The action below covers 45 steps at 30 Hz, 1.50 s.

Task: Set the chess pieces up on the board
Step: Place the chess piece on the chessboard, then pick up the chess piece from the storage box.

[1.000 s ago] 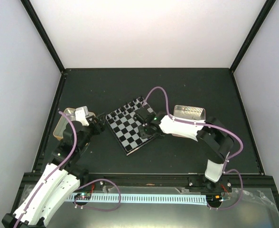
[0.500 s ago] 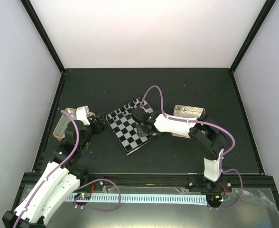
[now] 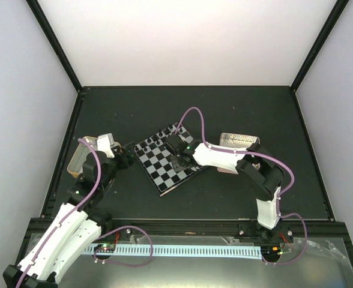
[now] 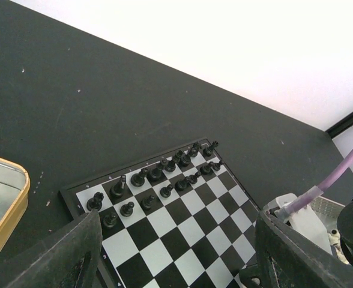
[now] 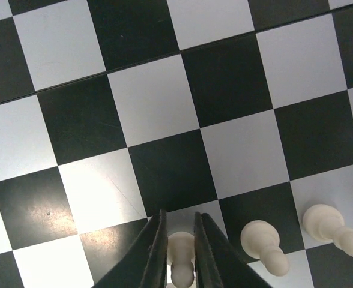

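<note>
Near the edge of the board [image 5: 164, 102], glossy with black and pale squares, the right gripper [image 5: 179, 223] sets slim dark fingers narrowly against a cream pawn [image 5: 179, 249]; two matching round-headed pawns [image 5: 257, 240] stand beside it; the left gripper [image 4: 176, 243] gapes wide and empty over the matte dark table [image 4: 74, 90]; black turned pieces [image 4: 155, 174] line the board's two far rows.

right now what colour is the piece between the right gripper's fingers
Cream-white piece; shows best in the right wrist view.
</note>
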Motion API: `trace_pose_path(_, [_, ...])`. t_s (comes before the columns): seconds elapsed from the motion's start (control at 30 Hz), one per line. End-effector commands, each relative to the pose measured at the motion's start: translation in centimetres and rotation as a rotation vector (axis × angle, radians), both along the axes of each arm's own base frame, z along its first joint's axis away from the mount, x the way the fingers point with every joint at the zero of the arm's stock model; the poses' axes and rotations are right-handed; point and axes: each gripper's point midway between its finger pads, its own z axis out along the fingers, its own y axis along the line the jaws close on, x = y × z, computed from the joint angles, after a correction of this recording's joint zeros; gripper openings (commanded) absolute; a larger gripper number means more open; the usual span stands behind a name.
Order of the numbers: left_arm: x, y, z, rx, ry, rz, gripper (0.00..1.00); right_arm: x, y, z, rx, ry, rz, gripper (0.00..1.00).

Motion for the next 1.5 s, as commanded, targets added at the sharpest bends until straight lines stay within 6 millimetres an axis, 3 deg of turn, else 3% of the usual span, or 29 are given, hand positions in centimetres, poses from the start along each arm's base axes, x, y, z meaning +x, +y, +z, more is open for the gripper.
trace_pose_path(0.0, [0.3,0.1,0.6,0.003,-0.022,0.003,0.71,0.2,0.0,0.7,0.001,-0.011,0.0,0.19])
trace_pose_path(0.13, [0.3,0.0,0.8,0.0,-0.025,0.002,0.71,0.4,0.4,3.5,0.052,-0.045,0.003,0.28])
trace_pose_path(0.27, [0.4,0.0,1.2,0.003,-0.028,0.0,0.71,0.7,0.2,7.2,0.128,-0.102,-0.005,0.29])
trace_pose_path(0.37, [0.4,-0.1,1.4,0.005,-0.03,-0.003,0.71,1.6,-2.0,9.4,0.167,-0.15,-0.072,0.29])
trace_pose_path(0.47, [0.4,-0.1,1.6,0.004,-0.032,-0.008,0.71,2.7,-6.2,10.3,0.192,-0.185,-0.184,0.28])
trace_pose_path(0.63, [0.6,-0.6,1.6,-0.003,-0.025,-0.026,0.71,4.4,-14.2,8.9,0.265,-0.159,-0.393,0.27])
trace_pose_path(0.73, [0.8,-0.8,1.6,-0.008,-0.017,-0.031,0.71,4.9,-17.0,7.4,0.298,-0.12,-0.451,0.27])
trace_pose_path(0.97, [1.1,-1.2,1.5,-0.024,-0.001,-0.038,0.71,6.2,-17.8,3.9,0.366,-0.015,-0.462,0.23])
trace_pose_path(1.47, [1.1,-1.5,1.2,-0.045,0.016,-0.047,0.71,8.1,-18.0,0.3,0.302,0.034,-0.448,0.22])
